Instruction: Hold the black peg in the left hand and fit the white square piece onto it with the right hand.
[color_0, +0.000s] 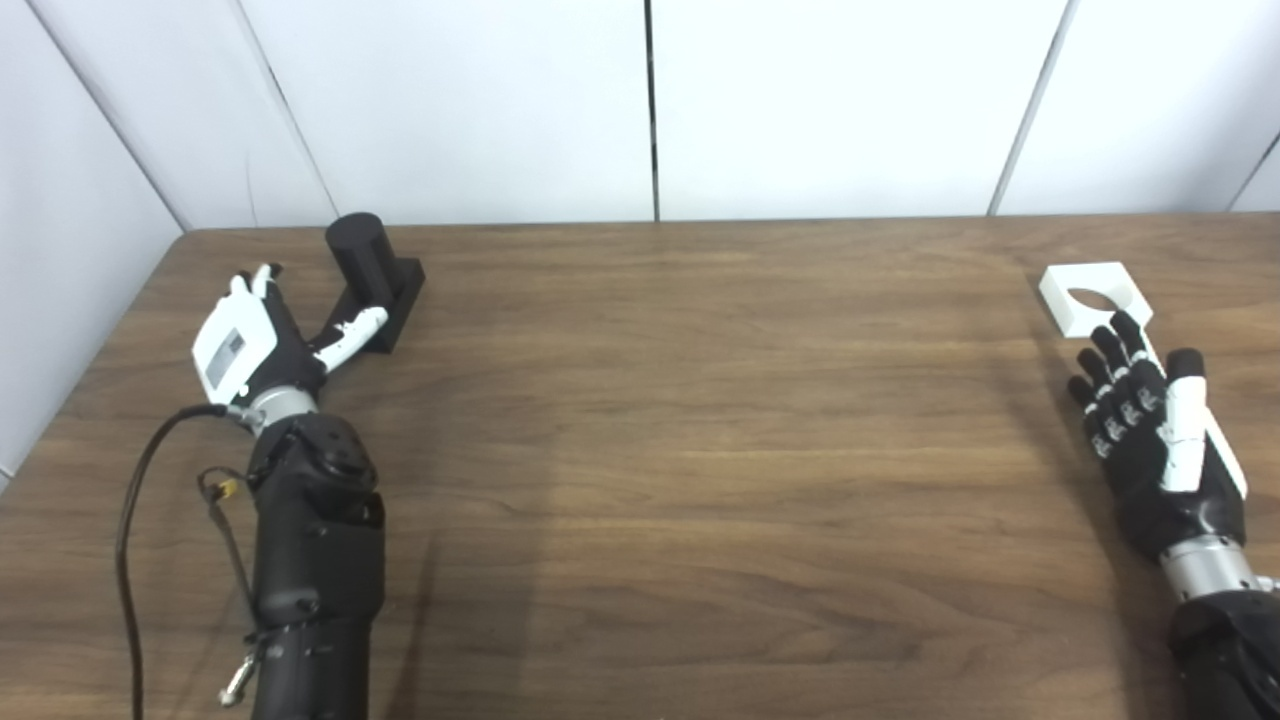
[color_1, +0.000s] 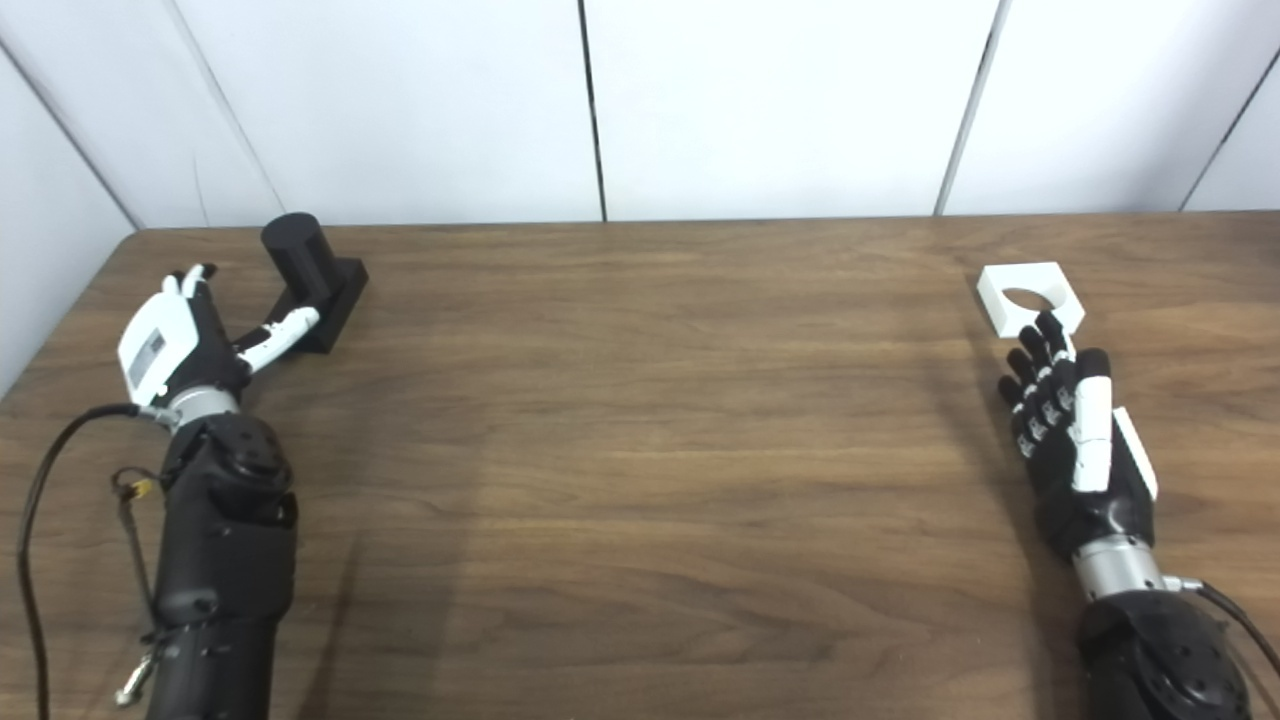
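Task barely begun, by the look of it. Black peg (color_0: 362, 262) stands on its black base at the table's (color_0: 640, 450) far left corner, not lifted; left hand (color_0: 255, 340) beside it, fingers spread, thumb at the base, holding nothing. White square piece (color_0: 1092, 296) with round hole lies flat far right; right hand (color_0: 1160, 440) just short of it, fingers apart, empty. Grasping, lifting and fitting all remain. No readable writing; a grey patch on the left hand's back is illegible.

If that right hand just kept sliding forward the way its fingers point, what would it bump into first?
Most likely the white square piece. The right hand is open, its fingertips aimed at the near edge of that piece, which lies flat on the table. Whether they already touch is unclear.
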